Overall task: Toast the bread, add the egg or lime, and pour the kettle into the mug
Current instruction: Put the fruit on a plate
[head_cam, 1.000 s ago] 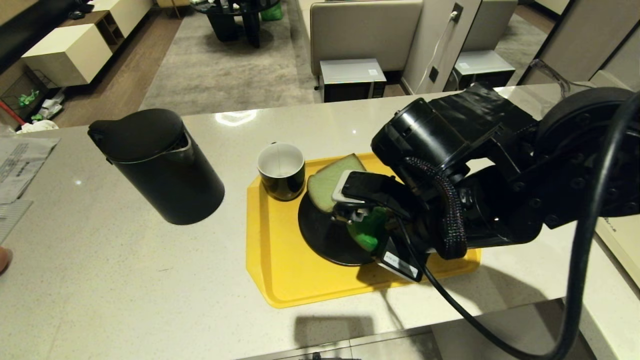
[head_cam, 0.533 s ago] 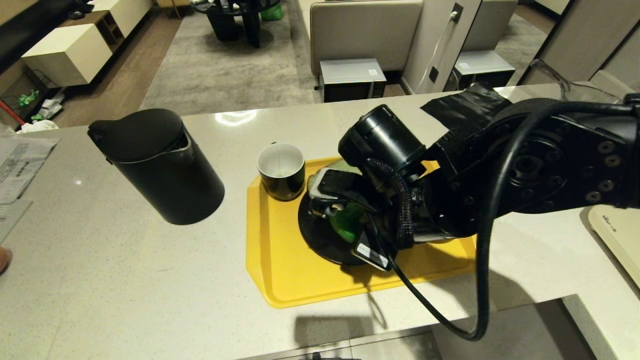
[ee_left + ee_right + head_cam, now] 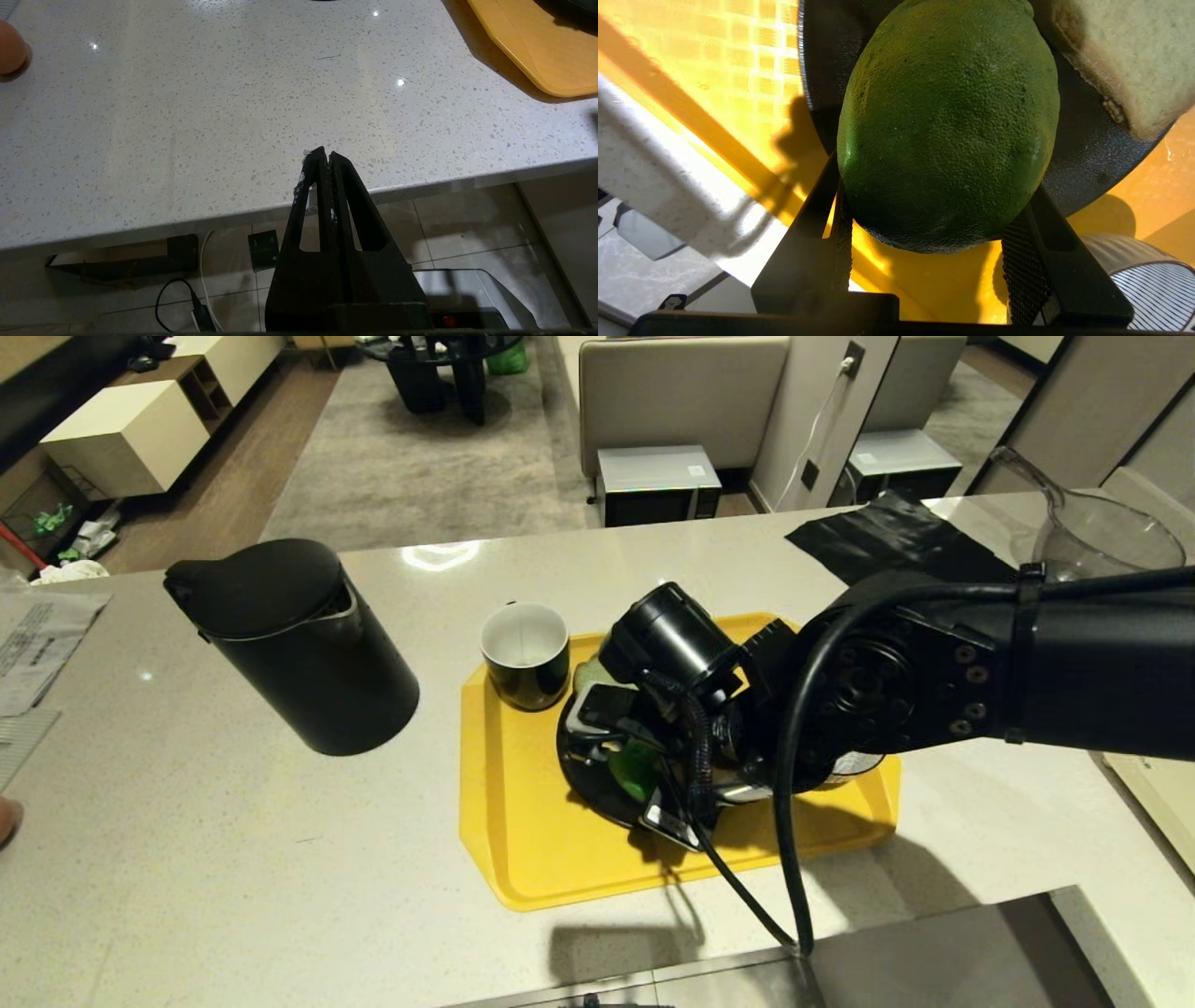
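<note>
Right pincer (image 3: 934,224) grips lime (image 3: 948,126) above black plate (image 3: 1092,154).

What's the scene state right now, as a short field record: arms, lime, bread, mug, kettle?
right gripper: jaws closed on the bumpy green lime, over the round black plate
left gripper: jaws shut, empty, parked at the near edge of the speckled pale counter
bread: pale green slice with brown crust, lying on the plate beside the lime
plate: on the yellow plastic tray
mug: glossy black, white inside, upright on the tray's far left corner
kettle: matte black cylinder, lid shut, on the counter left of the tray
</note>
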